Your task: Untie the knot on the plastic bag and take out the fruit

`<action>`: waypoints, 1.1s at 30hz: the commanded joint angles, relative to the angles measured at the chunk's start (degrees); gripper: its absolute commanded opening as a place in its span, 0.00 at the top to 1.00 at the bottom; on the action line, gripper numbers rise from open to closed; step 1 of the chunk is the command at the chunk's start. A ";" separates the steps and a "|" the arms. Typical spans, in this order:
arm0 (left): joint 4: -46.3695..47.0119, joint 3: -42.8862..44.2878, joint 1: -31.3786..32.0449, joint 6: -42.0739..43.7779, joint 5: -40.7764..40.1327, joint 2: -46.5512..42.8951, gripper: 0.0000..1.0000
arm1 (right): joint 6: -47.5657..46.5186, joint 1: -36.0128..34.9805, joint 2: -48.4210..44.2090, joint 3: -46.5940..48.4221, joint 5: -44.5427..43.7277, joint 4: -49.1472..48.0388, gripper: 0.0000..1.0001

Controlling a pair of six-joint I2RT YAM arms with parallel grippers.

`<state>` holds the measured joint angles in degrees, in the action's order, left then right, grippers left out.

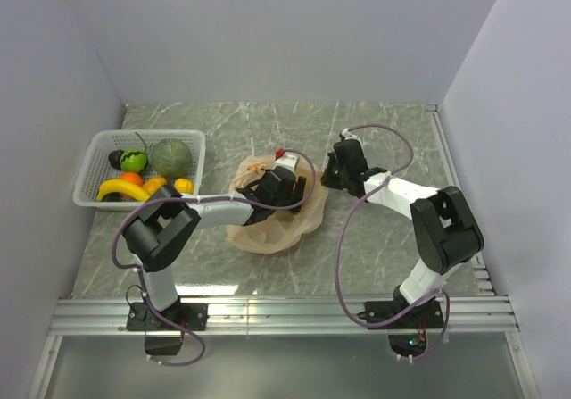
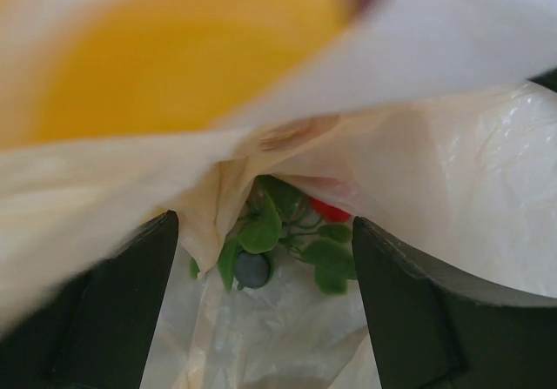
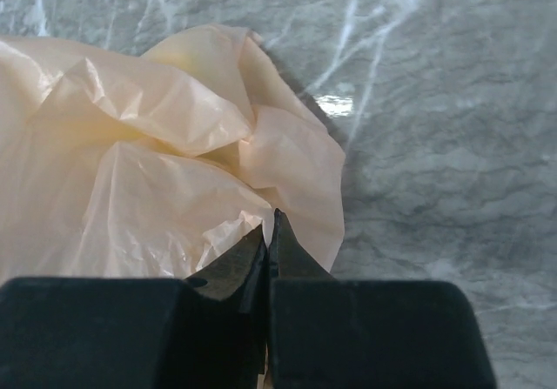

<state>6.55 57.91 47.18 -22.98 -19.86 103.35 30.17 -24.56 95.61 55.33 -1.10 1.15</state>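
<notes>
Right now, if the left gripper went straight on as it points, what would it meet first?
Probably the leafy green sprig inside the plastic bag, though depth is unclear and a film fold may come first.

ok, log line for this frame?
left gripper: open, inside plastic bag | right gripper: shut on bag edge | in bag: green-leaved piece | white basket: fruit inside

Grey-green, white-veined marble table top [image 1: 393, 131], enclosed by plain pale back wall [image 1: 285, 33], left wall [image 1: 45, 104] and right wall [image 1: 522, 104]; aluminium rail [image 1: 285, 314] along near edge; small glare spot [image 3: 335, 104] on marble.
</notes>
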 commanded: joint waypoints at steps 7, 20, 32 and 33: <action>-1.71 4.84 0.63 -1.80 -2.91 5.28 0.16 | 0.68 1.35 -4.47 -2.68 0.66 -6.33 1.00; -8.74 6.44 0.63 -7.07 -4.58 5.38 0.66 | -0.47 1.44 -9.39 -3.83 -3.02 -6.42 1.00; -4.26 -8.07 0.55 -5.85 -0.01 -14.66 0.94 | -1.08 1.79 -17.83 -7.95 -15.59 -10.28 1.00; -4.00 -8.60 0.63 -5.85 0.17 -16.41 0.94 | -1.08 1.88 -18.27 -8.13 -15.77 -10.46 1.00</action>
<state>4.25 52.38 48.25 -29.39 -19.20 90.32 30.11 -24.03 79.90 48.05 -7.66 -4.58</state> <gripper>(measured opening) 0.145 0.007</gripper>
